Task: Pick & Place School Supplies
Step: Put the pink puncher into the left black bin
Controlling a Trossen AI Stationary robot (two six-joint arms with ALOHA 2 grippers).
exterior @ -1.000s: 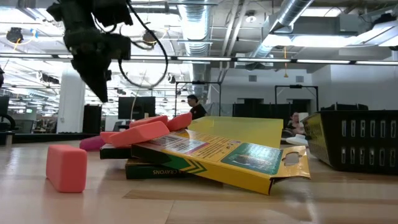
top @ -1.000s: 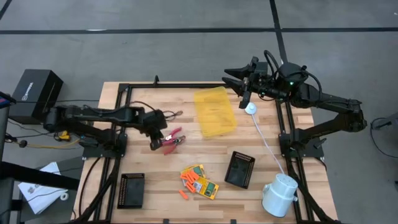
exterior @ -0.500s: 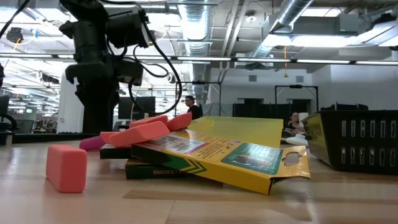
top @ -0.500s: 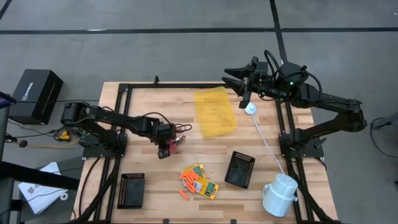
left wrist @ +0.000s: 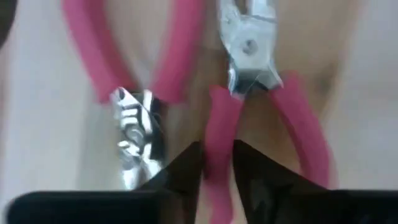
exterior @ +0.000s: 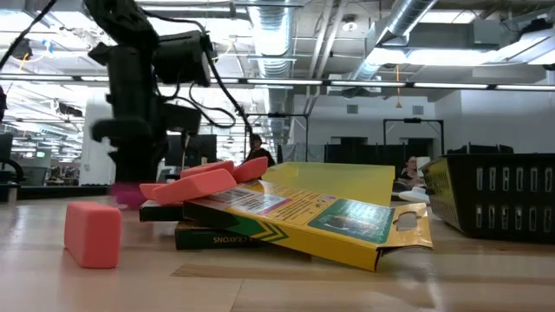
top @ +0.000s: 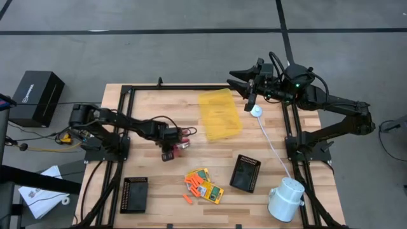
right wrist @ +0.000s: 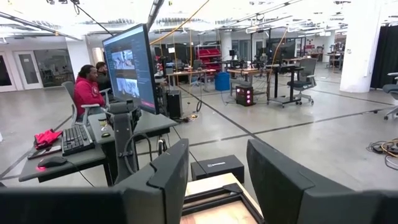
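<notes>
Left gripper moved onto red-handled pliers, fingers pinching one handle; right gripper partly open.

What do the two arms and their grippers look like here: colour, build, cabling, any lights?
Both arms are matte black, jointed, with loose black cables. The left gripper has two dark wedge-shaped fingers; the right gripper has the same tapered black ones. A small green light shows on the right arm's wrist.

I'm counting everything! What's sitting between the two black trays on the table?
The high view shows the yellow-and-green card boxes and orange sticks piled between the left black tray and the right black tray.
</notes>
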